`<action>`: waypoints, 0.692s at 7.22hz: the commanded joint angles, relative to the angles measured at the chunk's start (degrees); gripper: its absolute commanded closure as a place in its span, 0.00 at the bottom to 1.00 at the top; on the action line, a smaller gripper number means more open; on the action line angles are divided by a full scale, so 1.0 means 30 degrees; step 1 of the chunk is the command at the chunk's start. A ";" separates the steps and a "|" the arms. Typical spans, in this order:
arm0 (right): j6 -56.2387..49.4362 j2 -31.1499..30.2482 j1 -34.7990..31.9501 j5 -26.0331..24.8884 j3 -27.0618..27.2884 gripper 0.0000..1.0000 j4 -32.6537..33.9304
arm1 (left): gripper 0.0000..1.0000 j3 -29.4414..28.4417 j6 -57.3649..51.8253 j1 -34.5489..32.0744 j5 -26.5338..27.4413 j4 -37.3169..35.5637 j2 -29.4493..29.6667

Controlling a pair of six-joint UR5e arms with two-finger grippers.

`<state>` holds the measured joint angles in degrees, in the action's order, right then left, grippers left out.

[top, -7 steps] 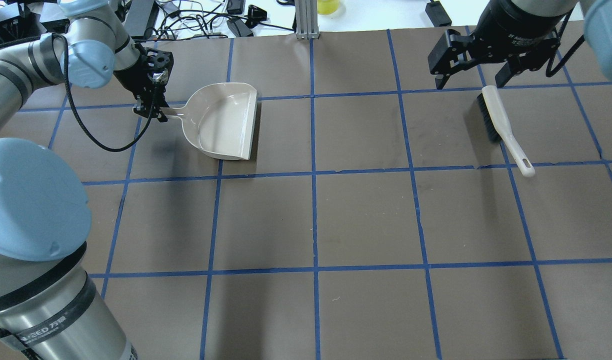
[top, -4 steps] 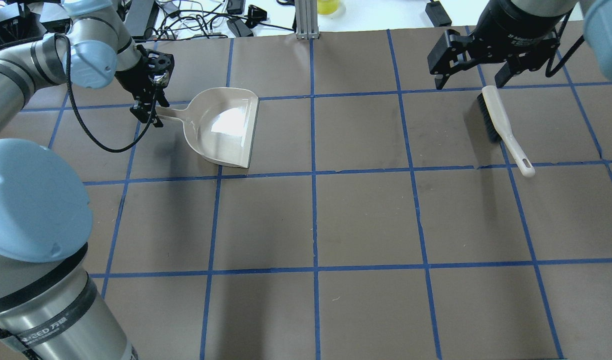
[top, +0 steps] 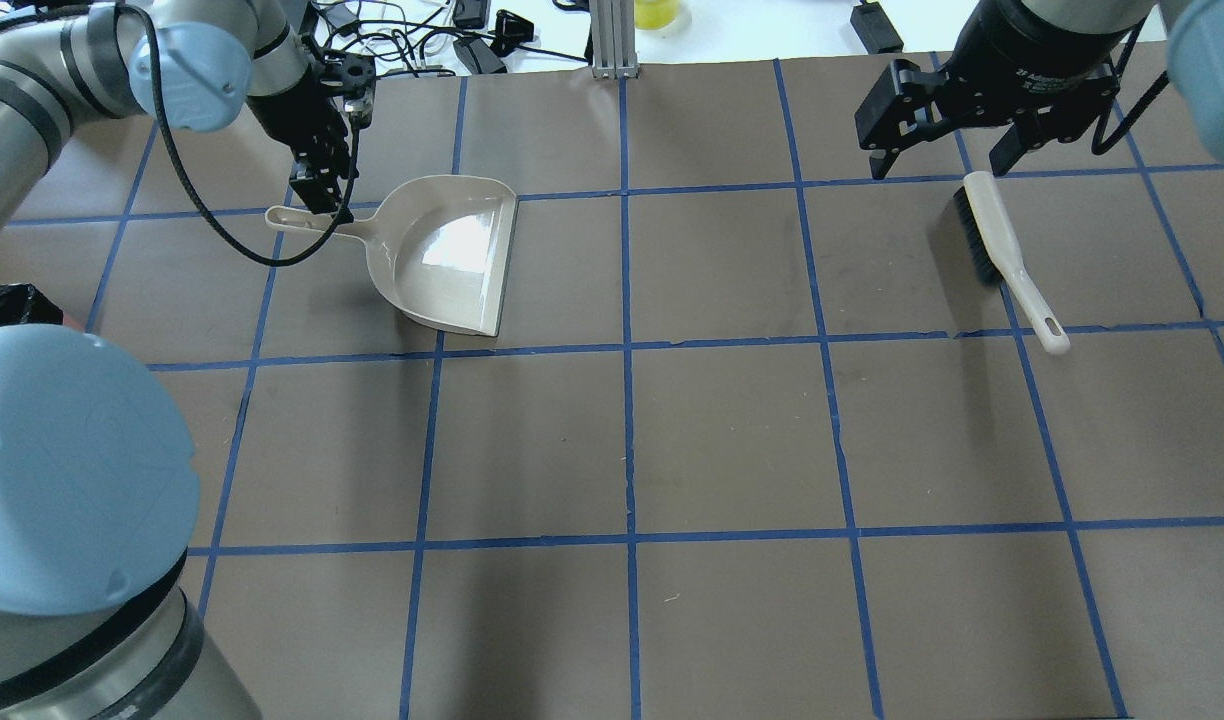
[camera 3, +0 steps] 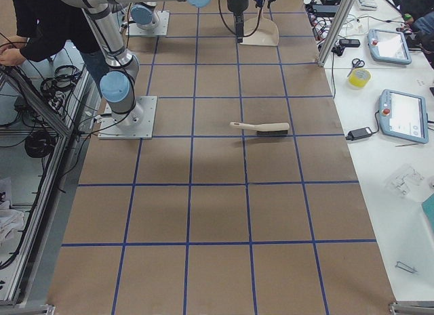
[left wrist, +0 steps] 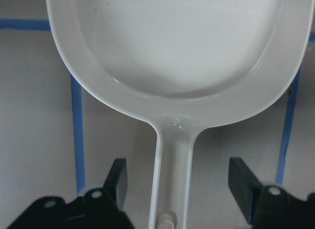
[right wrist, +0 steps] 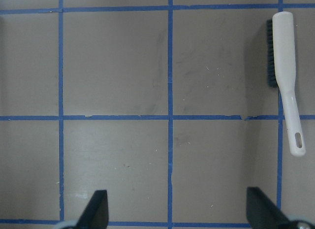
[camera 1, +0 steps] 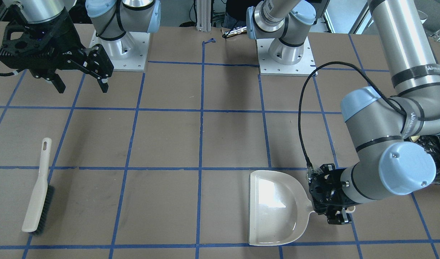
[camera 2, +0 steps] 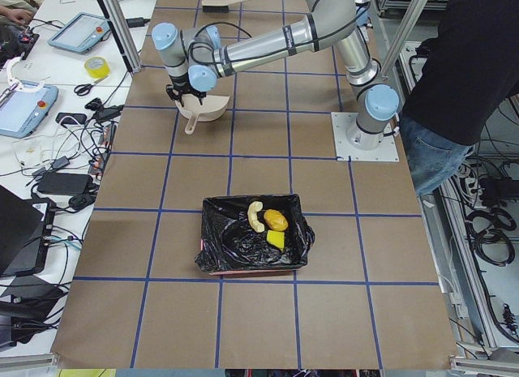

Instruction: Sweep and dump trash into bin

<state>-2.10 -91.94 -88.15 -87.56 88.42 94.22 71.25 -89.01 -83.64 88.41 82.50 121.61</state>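
The pink bin (camera 2: 212, 267) with its black bag holds the croissant (camera 2: 255, 216), the potato-like lump (camera 2: 276, 220) and the sponge block (camera 2: 276, 240). The beige dustpan (top: 452, 255) lies flat and empty on the table. My left gripper (top: 317, 200) is open, its fingers (left wrist: 118, 176) above the dustpan handle (left wrist: 173, 165) without touching it. My right gripper (top: 940, 165) is open and empty, hovering high up, off the handle end of the white hand brush (top: 1002, 250), which lies on the table.
The table is brown paper with blue tape grid lines (top: 627, 350). Cables and adapters (top: 422, 45) lie beyond its far edge. A person (camera 2: 462, 77) stands by the robot's base. The bin's bag edge shows at the left of the overhead view (top: 2, 300).
The dustpan went from tilted to flat on the table. My left gripper let go of its handle and rose up above it. The right arm has not moved.
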 commanded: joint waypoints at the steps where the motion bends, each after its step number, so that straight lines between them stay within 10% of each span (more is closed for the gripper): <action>1: -0.0004 0.0001 0.0000 -0.0021 0.0000 0.00 0.0000 | 0.22 -0.0518 0.3921 -0.0334 0.0117 0.2319 -0.2204; 5: -0.0004 0.0001 0.0000 0.0008 0.0000 0.00 0.0000 | 0.16 0.0415 1.4533 -0.1301 0.0178 0.4370 -0.6452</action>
<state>-2.11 -91.94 -88.15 -87.55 88.42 94.21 71.15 -54.44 -87.14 88.79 93.68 106.12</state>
